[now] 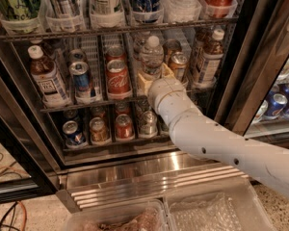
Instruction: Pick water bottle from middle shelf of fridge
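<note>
The water bottle (151, 56), clear with a white cap, is upright in a middle lane of the middle shelf (77, 105) of the fridge (231, 85). My gripper (155, 77) reaches into the fridge on the white arm from the lower right. Its yellowish fingers (144, 80) sit on either side of the bottle's lower half and press against it. The bottle's base is hidden behind the gripper. The bottle is just off the rack.
A red cola can (118, 76), a blue can (81, 78) and brown-liquid bottles (45, 76) (209, 57) flank the bottle. Small cans (124, 126) fill the lower rack. Bottles and cans line the upper rack. Clear bins (212, 211) lie below the steel base strip.
</note>
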Tool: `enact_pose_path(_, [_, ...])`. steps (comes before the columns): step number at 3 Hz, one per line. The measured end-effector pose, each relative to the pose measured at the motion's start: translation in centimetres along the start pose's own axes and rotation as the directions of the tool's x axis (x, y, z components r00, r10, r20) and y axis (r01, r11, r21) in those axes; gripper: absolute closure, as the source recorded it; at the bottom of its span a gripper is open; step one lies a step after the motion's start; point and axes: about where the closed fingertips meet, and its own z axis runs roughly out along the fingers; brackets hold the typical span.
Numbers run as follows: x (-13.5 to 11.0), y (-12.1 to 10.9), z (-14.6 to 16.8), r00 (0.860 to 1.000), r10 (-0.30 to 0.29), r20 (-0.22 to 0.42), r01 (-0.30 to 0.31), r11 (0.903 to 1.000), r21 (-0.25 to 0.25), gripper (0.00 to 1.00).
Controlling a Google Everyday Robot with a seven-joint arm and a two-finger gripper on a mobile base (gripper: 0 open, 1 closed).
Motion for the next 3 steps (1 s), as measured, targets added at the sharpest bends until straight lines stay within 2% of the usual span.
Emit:
enact_pose_path(1, [-1.0,-0.17,-0.58,1.0,-0.017,0.024,0.017,0.9999,0.003,1.0])
enact_pose_path(3, [-1.36,0.32,-1.05,0.999,-0.023,0.033,0.024,0.9997,-0.01,1.0])
